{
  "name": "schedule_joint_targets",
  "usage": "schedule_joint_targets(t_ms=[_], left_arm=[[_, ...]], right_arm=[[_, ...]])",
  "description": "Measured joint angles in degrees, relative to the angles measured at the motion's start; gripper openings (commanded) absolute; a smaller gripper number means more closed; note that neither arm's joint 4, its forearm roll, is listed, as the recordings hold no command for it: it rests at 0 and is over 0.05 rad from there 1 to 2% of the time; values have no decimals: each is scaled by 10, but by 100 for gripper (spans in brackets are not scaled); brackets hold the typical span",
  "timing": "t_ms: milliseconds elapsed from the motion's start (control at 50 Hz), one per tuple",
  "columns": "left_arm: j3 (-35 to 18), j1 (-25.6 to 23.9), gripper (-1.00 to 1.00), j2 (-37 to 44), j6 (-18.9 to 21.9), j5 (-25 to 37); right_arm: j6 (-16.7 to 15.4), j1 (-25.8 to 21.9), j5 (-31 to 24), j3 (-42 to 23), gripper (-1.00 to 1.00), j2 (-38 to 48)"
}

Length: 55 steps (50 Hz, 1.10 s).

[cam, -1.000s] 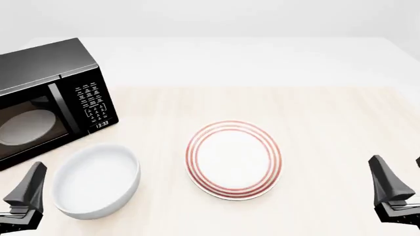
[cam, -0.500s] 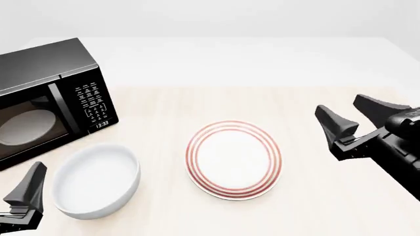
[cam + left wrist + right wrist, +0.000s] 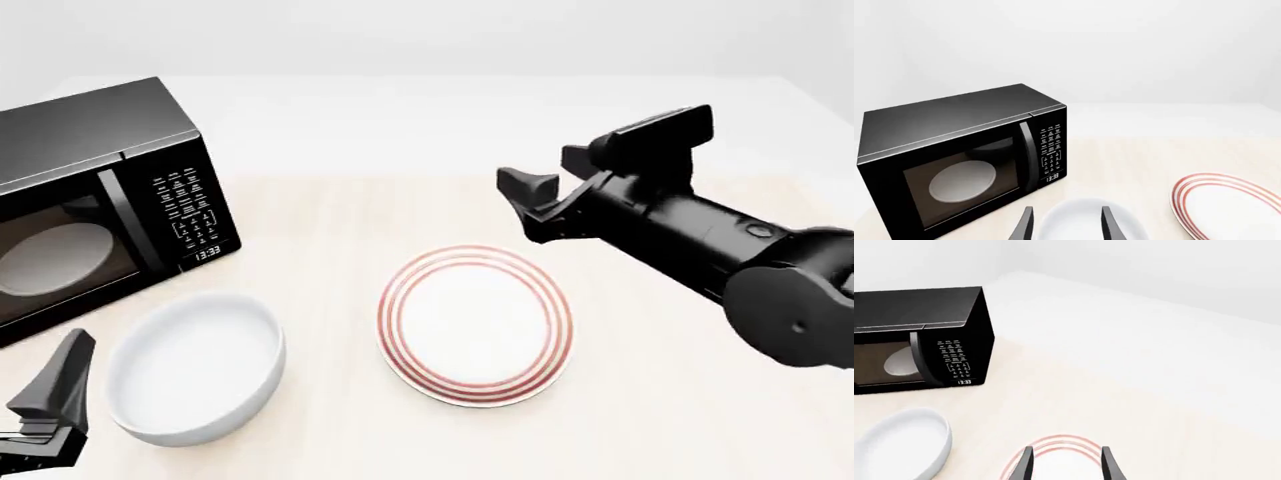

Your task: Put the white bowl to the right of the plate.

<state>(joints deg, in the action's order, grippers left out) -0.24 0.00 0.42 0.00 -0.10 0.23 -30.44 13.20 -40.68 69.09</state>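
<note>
Your task is hardly begun: the white bowl [image 3: 195,366] sits left of the plate [image 3: 477,324], untouched. Your right hand [image 3: 561,185], spread wide, hangs above the plate; your left hand [image 3: 1065,223], also wide, waits beside the bowl.

Plain glossy white bowl [image 3: 195,367]; white plate [image 3: 477,324] ringed with thin concentric red lines; black microwave [image 3: 96,205]; pale wood-grain counter [image 3: 641,420]; black right pincer [image 3: 559,188].

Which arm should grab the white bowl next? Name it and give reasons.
Right. The left gripper sits right beside the white bowl, open, but has stayed still. The right gripper is open too and, though farther away, has been moving in; the bowl must end up on its side, right of the plate.
</note>
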Motion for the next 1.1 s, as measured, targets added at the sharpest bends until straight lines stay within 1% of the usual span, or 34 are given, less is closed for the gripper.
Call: schedule_joint_targets(t_ms=[420, 600, 800, 1100], left_arm=[[0, 0, 100, 0, 0, 0], [0, 0, 100, 0, 0, 0], [0, 0, 100, 0, 0, 0], [0, 0, 100, 0, 0, 0]], right_arm=[[-1, -88, -44, -158, 100, 160], [6, -124, -62, -217, 100, 219], [16, -151, -78, -264, 100, 275], [27, -180, -101, -316, 100, 336]])
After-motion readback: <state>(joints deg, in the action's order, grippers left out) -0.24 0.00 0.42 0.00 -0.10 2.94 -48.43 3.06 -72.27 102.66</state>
